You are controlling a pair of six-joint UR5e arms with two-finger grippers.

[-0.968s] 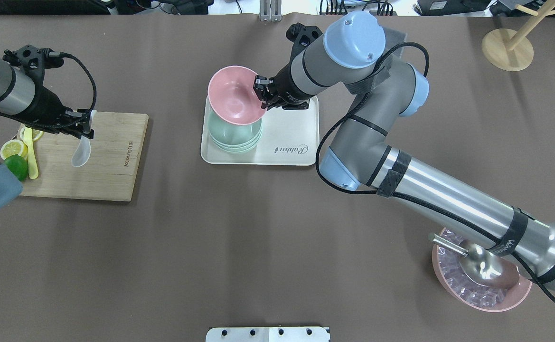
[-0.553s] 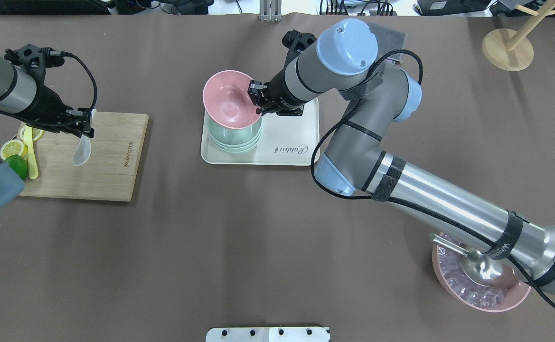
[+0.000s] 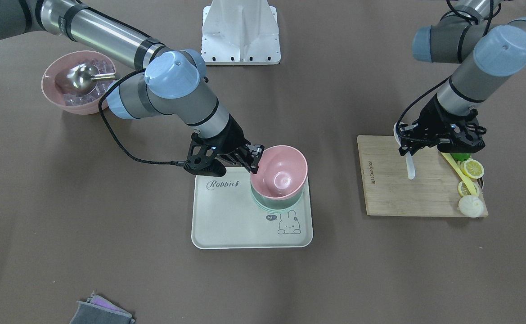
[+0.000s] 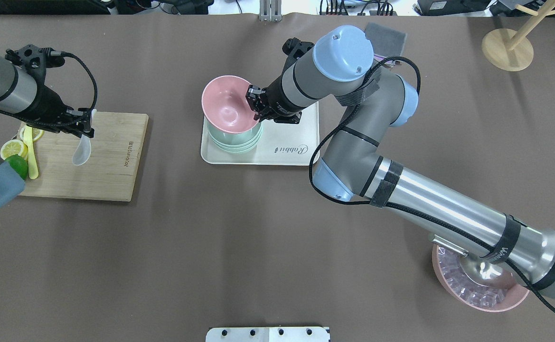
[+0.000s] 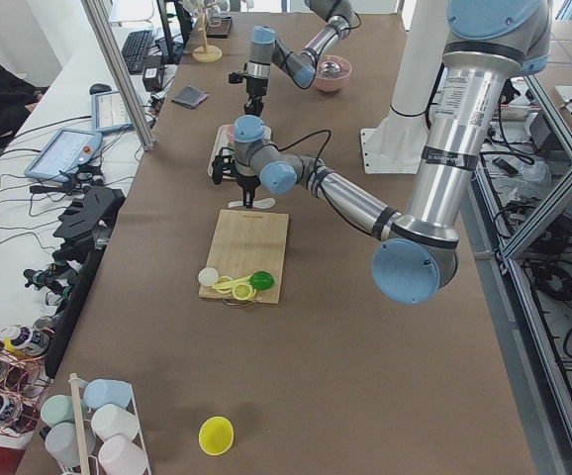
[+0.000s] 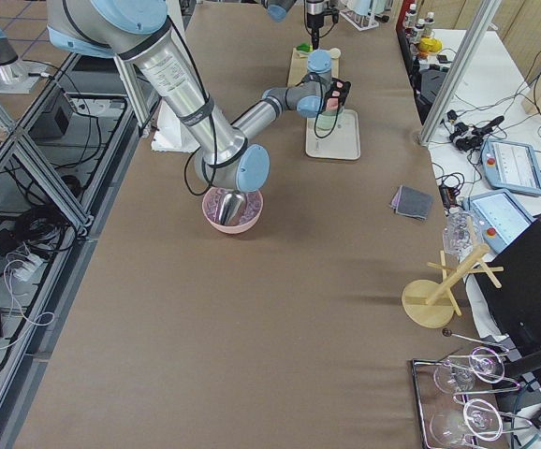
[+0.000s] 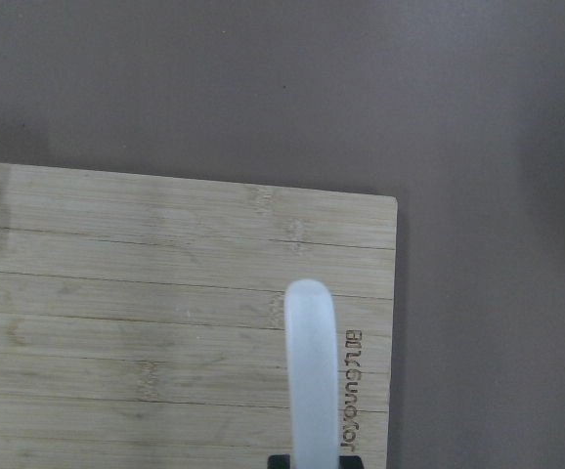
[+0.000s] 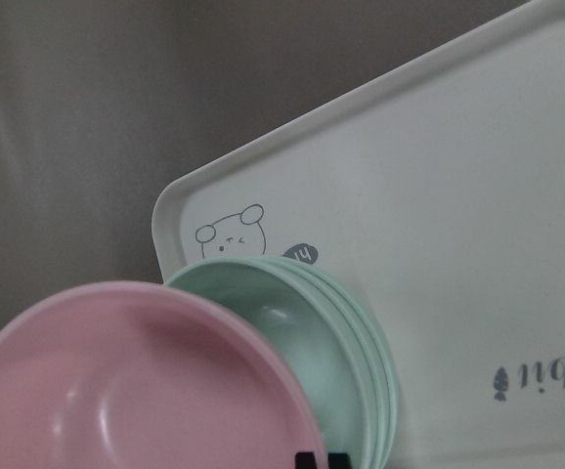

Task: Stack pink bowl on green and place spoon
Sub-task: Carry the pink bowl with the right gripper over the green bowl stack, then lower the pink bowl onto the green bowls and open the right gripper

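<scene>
In the front-facing view, the right pincer (image 3: 250,158) is pinching the rim of the pink bowl (image 3: 280,173) just right of centre. It is holding the bowl tilted over the stack of green bowls (image 3: 271,207), which is sitting in the upper right corner of the cream tray (image 3: 227,225). At the right of the frame, the left pincer (image 3: 405,147) is gripping a white spoon (image 3: 410,170) over the bamboo cutting board (image 3: 393,198) on the brown worktop (image 3: 110,225). From overhead, the pink bowl is covering most of the green stack above centre, while the spoon is hanging at the far left. In the left wrist view, the spoon is jutting up from the bottom edge over the board. In the right wrist view, the pink bowl is sitting at lower left and overlapping the green bowls, though I cannot tell whether they are touching.
</scene>
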